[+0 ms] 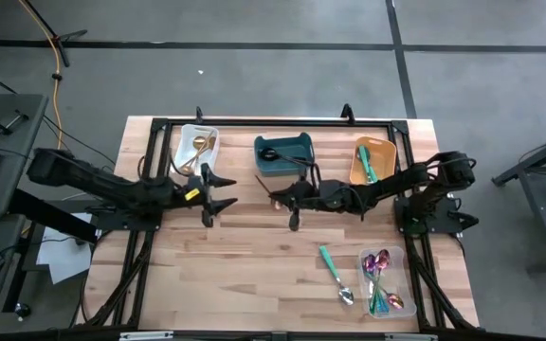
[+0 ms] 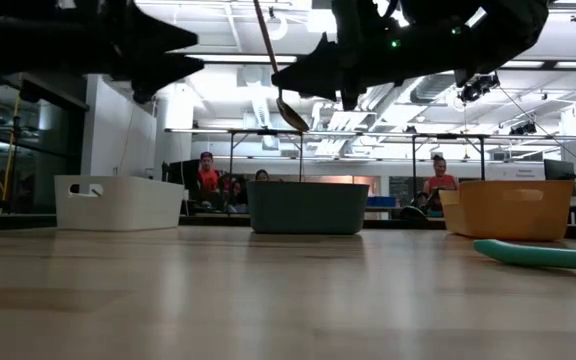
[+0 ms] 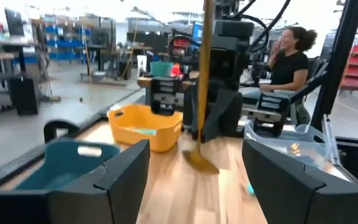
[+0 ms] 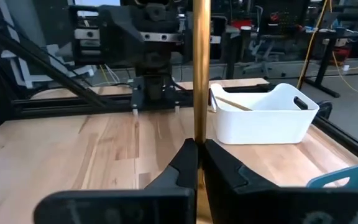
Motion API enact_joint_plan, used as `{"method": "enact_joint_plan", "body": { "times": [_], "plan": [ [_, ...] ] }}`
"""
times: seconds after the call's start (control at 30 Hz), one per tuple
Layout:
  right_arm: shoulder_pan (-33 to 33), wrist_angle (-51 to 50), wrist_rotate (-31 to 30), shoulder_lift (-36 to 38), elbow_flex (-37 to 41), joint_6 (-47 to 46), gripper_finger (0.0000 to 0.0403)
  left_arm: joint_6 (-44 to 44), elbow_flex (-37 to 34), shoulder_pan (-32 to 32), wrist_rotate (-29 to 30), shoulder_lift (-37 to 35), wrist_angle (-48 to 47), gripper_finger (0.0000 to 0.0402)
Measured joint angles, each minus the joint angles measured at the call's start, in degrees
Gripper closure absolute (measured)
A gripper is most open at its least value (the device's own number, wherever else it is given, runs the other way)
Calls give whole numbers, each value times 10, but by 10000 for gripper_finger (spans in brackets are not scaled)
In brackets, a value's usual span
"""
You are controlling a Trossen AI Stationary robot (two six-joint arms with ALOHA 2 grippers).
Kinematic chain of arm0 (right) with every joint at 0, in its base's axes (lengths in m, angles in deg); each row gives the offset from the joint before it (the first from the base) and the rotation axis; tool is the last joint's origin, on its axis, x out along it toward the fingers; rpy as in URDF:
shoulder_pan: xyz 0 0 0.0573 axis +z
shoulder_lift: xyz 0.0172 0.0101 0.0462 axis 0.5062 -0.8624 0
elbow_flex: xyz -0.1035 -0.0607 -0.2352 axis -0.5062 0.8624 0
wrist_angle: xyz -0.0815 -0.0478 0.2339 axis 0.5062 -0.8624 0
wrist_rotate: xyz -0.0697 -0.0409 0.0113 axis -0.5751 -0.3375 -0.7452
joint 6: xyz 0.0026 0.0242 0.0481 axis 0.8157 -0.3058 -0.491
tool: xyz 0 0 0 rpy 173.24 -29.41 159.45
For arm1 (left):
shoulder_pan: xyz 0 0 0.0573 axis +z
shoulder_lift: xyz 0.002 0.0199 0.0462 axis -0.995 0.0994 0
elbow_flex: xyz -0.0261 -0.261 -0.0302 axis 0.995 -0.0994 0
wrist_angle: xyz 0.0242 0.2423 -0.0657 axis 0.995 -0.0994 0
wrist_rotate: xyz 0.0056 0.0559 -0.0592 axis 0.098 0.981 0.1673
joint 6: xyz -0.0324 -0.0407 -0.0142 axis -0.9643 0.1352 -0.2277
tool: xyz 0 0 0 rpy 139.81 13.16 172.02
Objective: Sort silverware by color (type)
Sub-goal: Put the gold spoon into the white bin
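The right tool (image 1: 295,197) pinched a gold spoon (image 2: 278,75) upright above the tabletop (image 1: 254,275), seemingly for handover; at nine o'clock, the left tool (image 1: 218,192) gaped empty.

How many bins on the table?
4. White bin at the far left, teal bin far centre, orange bin far right, clear bin near right corner. None look hidden from the high view.
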Motion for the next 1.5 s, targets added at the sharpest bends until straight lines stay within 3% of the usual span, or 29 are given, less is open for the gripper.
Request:
{"method": "enact_joint_plan", "body": {
  "times": [0.23,0.47,0.63,0.77,0.9,1.0,1.17,1.33,1.5],
  "plan": [
    [4,9,-1,-4,0,-3,400,38,53,-11,0,130,76,153],
    [8,13,13,-58,-33,-4,400,34,105,-11,11,232,158,153],
    [8,5,14,-78,-51,-7,400,29,122,-11,11,269,154,153],
    [8,7,12,-79,-48,-14,400,49,125,-9,11,258,156,159],
    [8,1,-4,-79,-47,-14,400,58,123,-9,17,224,111,206],
    [9,0,-4,-79,-47,-14,400,59,123,-9,28,201,56,271],
    [9,4,-1,-79,-47,-9,400,54,124,-9,17,193,55,382],
    [12,8,1,-79,-45,-5,399,46,125,-9,13,197,55,371],
    [13,9,1,-79,-46,-19,353,59,124,-9,24,191,40,386]
  ]
}}
